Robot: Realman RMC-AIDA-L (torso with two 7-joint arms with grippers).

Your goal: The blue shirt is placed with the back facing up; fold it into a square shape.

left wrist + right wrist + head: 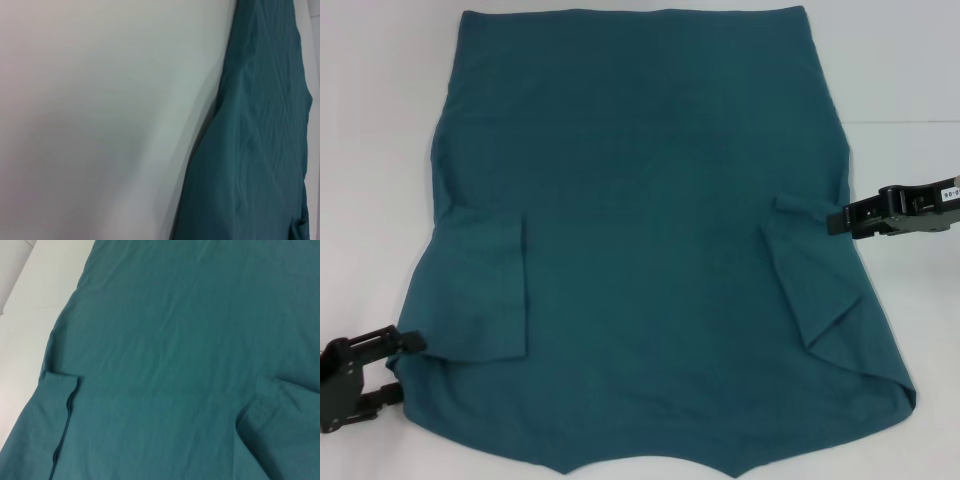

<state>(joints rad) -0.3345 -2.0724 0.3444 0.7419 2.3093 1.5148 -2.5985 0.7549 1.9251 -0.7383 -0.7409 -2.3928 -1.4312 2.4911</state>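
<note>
The blue shirt (650, 230) lies flat on the white table, plain side up, with both short sleeves folded inward over the body. The left folded sleeve (485, 290) is squarish; the right folded sleeve (815, 290) ends in a point. My left gripper (408, 368) sits open at the shirt's near-left edge, holding nothing. My right gripper (832, 220) hovers at the shirt's right edge, just beside the top of the folded right sleeve. The left wrist view shows the shirt's edge (255, 150) against the table. The right wrist view shows the shirt's body (190, 340) and both sleeve folds.
The white table (370, 150) surrounds the shirt on the left and right. The shirt's far hem reaches the top of the head view, and its near edge lies just inside the bottom.
</note>
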